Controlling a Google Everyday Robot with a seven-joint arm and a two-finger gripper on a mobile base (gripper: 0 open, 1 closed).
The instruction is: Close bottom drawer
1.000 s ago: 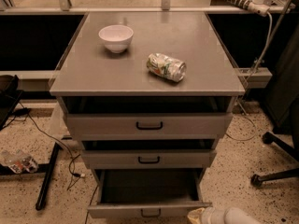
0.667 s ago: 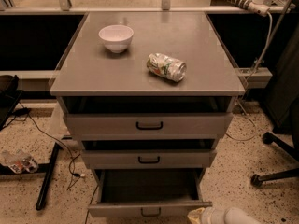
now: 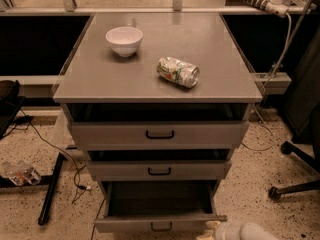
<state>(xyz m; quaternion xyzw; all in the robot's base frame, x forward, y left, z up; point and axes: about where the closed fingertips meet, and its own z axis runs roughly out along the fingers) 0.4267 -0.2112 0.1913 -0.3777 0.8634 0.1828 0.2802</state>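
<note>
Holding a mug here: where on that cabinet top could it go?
Cabinet top: bare front-left, before the white bowl, left of the crushed can; bare back-right corner too. Tighter between them. The gripper sits at the right front corner of the bottom drawer.

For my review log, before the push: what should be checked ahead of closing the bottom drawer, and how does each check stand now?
1. Bottom drawer pulled out, ready to push: ok.
2. Gripper low by the drawer front's right corner: ok.
3. Gripper touching the drawer front: cannot tell.
4. Middle drawer above, not blocking the travel: ok.
5. Can and bowl on the cabinet top, back from the front edge: ok.
</note>
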